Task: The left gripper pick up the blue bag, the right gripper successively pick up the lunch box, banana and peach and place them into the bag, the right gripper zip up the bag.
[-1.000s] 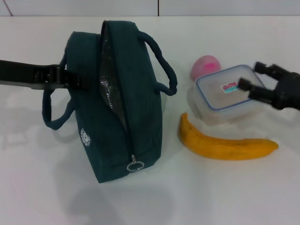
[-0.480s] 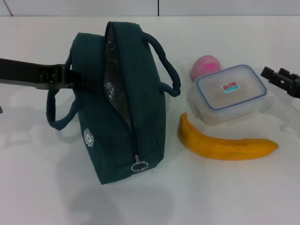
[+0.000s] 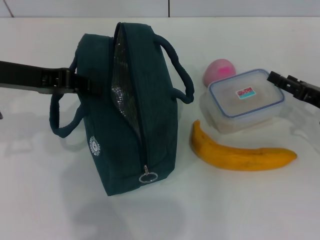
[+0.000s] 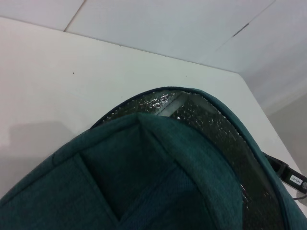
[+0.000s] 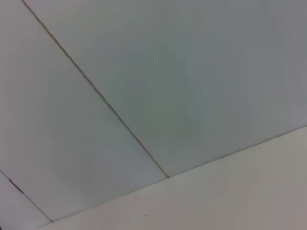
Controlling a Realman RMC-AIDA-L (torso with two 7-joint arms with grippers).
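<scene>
On the white table, the blue bag stands unzipped beside the lunch box; the left wrist view shows its silver lining. The left gripper grips its side. The right gripper, empty, whether open or closed unclear, has edged back toward the box.

Bright even light; soft shadows; perhaps overhead.

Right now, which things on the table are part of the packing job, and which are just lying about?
Part of the job:
blue bag, unzipped, held by the left gripper
lunch box
banana
peach
right gripper, beside the lunch box

Lying about:
nothing else on the white table
</scene>
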